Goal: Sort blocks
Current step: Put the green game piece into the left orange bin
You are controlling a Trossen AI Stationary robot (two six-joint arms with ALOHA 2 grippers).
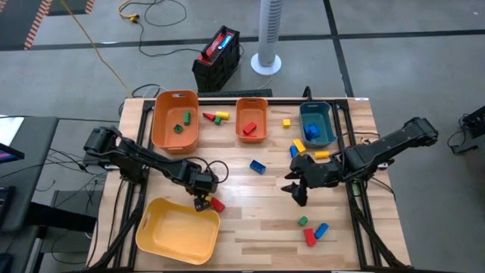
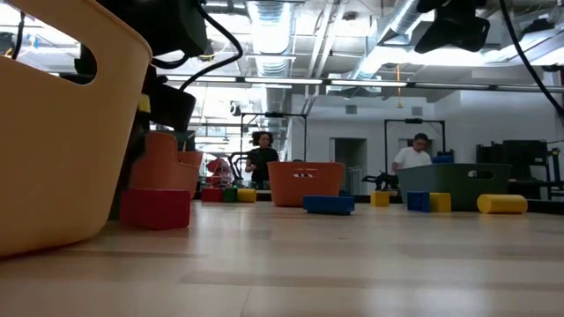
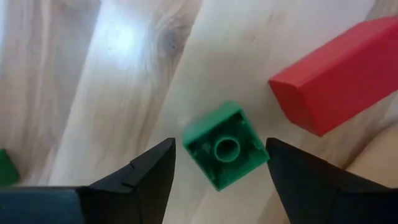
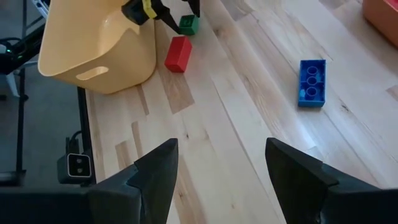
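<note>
My left gripper (image 1: 203, 194) (image 3: 219, 143) is low over the table by the yellow bin's far rim, open, with a small green block (image 3: 225, 146) between its fingers. The block lies hollow side up. A red block (image 1: 217, 204) (image 3: 336, 71) lies on the wood just beside it. My right gripper (image 1: 297, 186) (image 4: 221, 144) hovers over the table's middle right, open and holding nothing. A blue block (image 1: 258, 166) (image 4: 311, 82) lies flat on the boards between the two arms. The right wrist view also shows the green block (image 4: 188, 23) under the left gripper. My left gripper comes at the green block from above, one finger on each side of it. One finger (image 3: 292, 174) is right at the block's corner (image 3: 264, 155), the other stands a little off. I cannot tell whether either touches it.
The yellow bin (image 1: 151, 235) sits at the near left. At the far edge stand a large orange bin (image 1: 161, 125), a small orange bin (image 1: 241, 121) and a teal bin (image 1: 305, 121). Loose blocks lie near the teal bin (image 1: 297, 145) and at the near right (image 1: 309, 236).
</note>
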